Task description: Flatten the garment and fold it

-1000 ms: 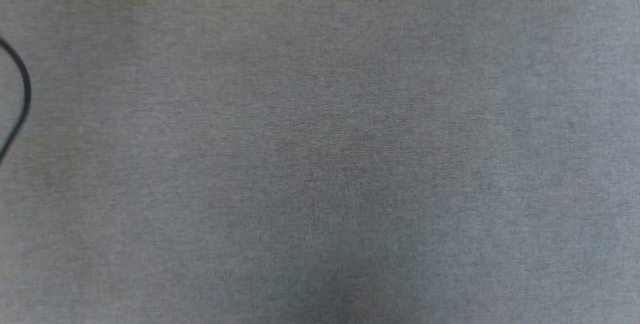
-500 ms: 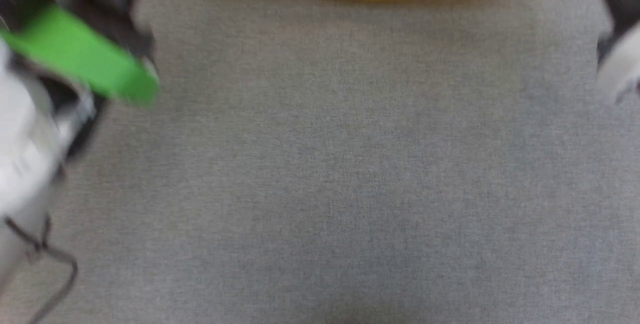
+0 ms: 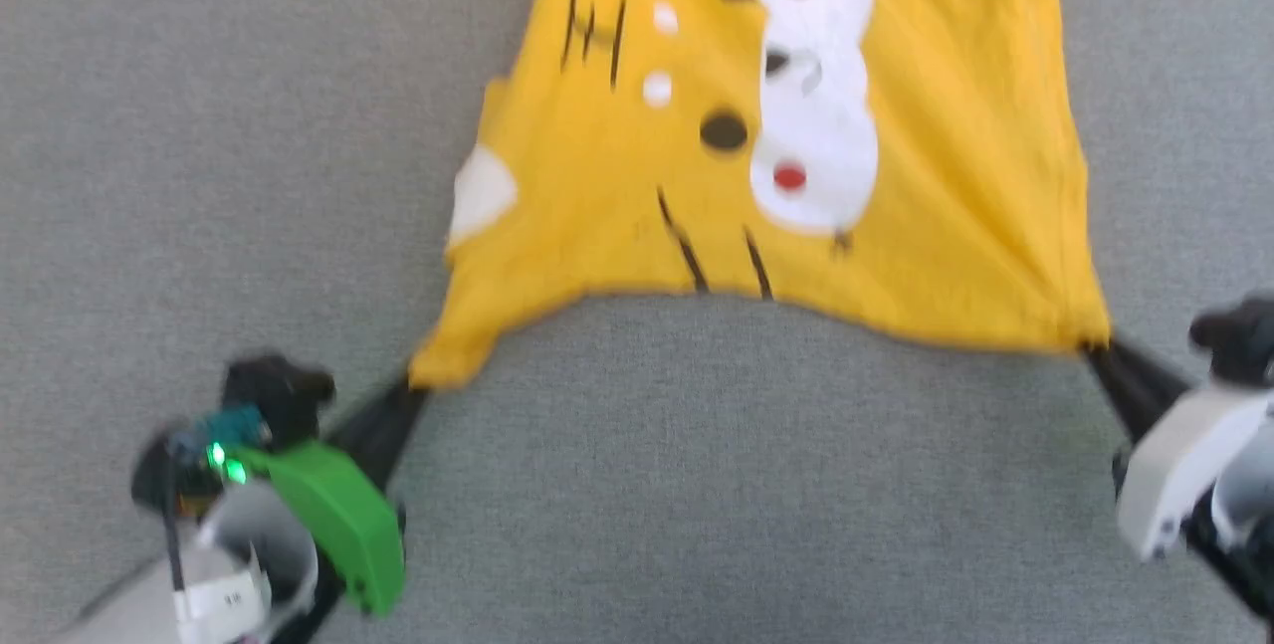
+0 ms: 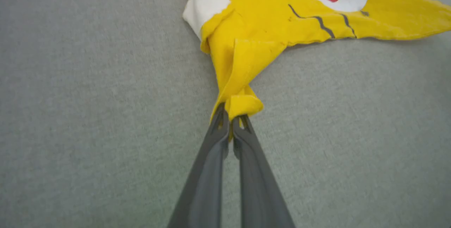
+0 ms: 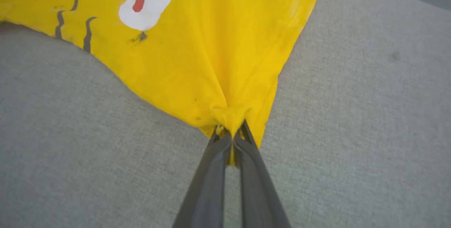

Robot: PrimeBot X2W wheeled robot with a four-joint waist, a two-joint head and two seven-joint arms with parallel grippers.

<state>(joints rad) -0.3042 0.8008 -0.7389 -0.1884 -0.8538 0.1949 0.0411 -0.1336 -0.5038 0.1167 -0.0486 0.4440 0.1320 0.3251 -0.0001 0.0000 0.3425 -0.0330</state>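
On the grey cloth surface (image 3: pixel 697 485) the garment (image 3: pixel 776 156) is laid print-up, with the tiger face turned sideways and the far end cut off by the top of the head view. Its near edge is drawn into a shallow arch between two pinched corners, and creases fan out from each of them. Beside the white ear patch (image 3: pixel 481 191), at the garment's near-left corner, a flap of cloth is seen doubled over. The flattening step is judged to be in hand: the cloth is held taut along its near edge and no fold has been made. The next move is judged to call for an even pull on both corners, outward and low over the surface, so that the sag and the doubled flap are taken out before anything is let go; a lopsided pull would likely skew the print. At the garment's near-left corner the left gripper (image 3: pixel 410 389) is clenched on a bunched tip of yellow cloth. At the near-right corner the right gripper (image 3: pixel 1095 350) is clamped on the cloth likewise. Both pairs of dark fingers are slanted inward toward the garment, and the wrists are splayed outward from it, the left under a green cover (image 3: pixel 328 515).
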